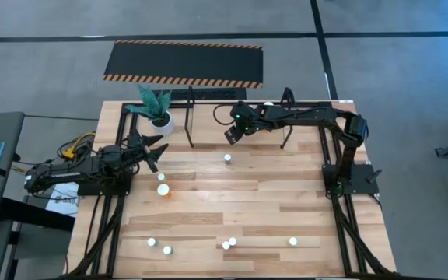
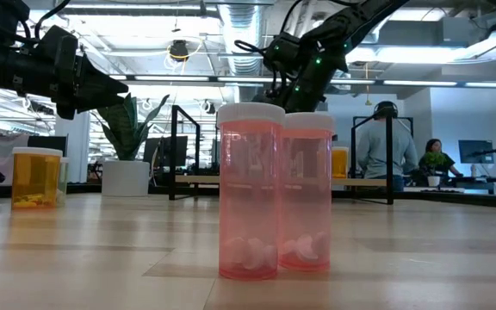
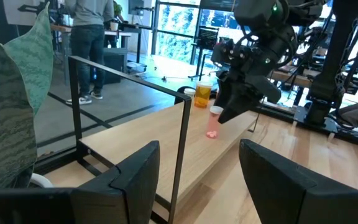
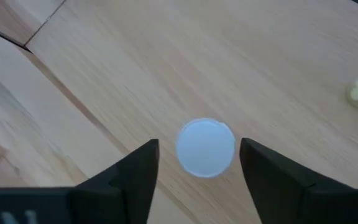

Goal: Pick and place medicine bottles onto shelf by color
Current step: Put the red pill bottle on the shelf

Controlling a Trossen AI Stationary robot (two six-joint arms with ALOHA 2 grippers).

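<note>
Near the table's far edge, the right gripper (image 4: 197,163) hangs with unclenched fingers above the white-capped pink plastic bottle (image 4: 205,147); I judge it should descend centred, then clench gently.

One camera hangs above and looks straight down on the whole table (image 1: 239,198), while another sits at its surface, close behind two pink bottles (image 2: 274,189), looking level across to the shelf (image 2: 179,142) and the room beyond. The left wrist camera faces along the shelf (image 3: 129,93) toward the right tool (image 3: 244,99), a stretch the overhead view also covers. The right wrist camera points straight down, near a white bottle cap (image 4: 205,147) that the right arm hides from the overhead view.
</note>
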